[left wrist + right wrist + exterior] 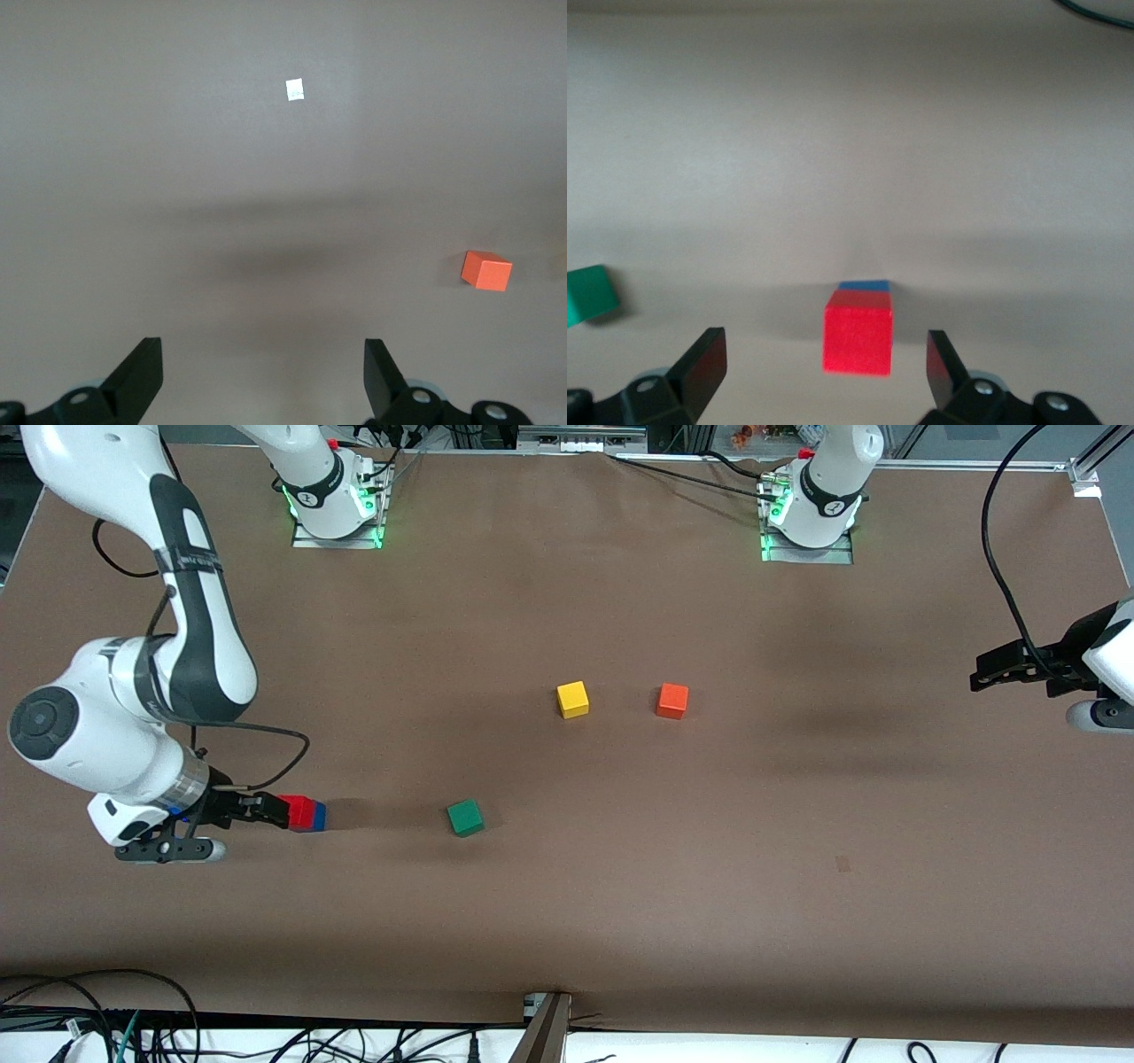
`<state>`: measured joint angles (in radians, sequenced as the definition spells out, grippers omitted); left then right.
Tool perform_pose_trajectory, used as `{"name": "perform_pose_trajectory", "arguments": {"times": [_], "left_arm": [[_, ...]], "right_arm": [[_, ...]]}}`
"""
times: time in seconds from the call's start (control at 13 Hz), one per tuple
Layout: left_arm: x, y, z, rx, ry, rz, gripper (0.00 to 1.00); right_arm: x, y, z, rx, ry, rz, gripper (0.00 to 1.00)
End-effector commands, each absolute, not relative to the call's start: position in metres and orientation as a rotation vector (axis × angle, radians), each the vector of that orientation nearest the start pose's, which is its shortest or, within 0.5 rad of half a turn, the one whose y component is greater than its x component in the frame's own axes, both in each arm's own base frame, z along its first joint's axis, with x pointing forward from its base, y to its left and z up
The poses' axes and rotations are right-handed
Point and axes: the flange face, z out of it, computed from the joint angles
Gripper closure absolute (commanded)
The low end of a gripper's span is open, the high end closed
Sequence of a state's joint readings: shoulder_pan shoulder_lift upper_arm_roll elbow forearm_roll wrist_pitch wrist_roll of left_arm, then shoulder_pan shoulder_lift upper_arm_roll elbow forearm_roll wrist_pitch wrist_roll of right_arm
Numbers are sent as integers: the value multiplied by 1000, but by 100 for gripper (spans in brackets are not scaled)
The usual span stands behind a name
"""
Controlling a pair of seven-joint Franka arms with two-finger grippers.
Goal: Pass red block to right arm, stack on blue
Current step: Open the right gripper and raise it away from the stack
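Front view. The red block (300, 811) sat on the blue cube (319, 816), the pair resting on the brown table (567, 886) toward the right arm's end. The right gripper (270, 810) was above the stack, black fingers well clear of the red block. A green cube (465, 817) lay on the table near the stack, toward the middle. A yellow cube (573, 699) and an orange-red cube (672, 701) lay farther from the camera, side by side but apart. The left gripper (997, 669) waited at the left arm's end of the table, well apart from every cube.

Left wrist view. The left gripper (263, 376) was spread wide, holding nothing. Below it: bare table, the orange-red cube (486, 270), and a small white mark (295, 89).

Right wrist view. The right gripper (824, 367) was spread wide, released. The red block (858, 335) stood below the fingers (706, 365), touching neither (clear gap each side), with the blue cube (865, 286) showing as a strip under it. The green cube (588, 295) lay at the picture's edge.
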<state>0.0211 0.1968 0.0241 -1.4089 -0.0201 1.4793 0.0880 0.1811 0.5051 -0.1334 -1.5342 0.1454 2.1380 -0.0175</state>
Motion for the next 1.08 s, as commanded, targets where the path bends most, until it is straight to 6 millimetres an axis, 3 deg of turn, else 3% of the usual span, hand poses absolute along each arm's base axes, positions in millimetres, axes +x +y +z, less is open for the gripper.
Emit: {"name": "perform_pose_trajectory", "arguments": {"times": [0.0,0.23,0.54,0.77,1.0], "left_arm": [[608,20,581,-3174,66,187,0],[610,21,582,-3173,63,177,0],[610,23,584,-3171,59,172,0],[610,22,584,-3173,61,174,0],[610,22,584,-3173,61,174,0]], "right_arm": [[682,60,429,-3074,-50,-143,0],[647,54,499,-3057,-48,-65,0],[580,35,590,-3097,-4,56,0],[555,32,613,-3114,-8,95,0],[547,40,604,-3112,-22,148,0]]}}
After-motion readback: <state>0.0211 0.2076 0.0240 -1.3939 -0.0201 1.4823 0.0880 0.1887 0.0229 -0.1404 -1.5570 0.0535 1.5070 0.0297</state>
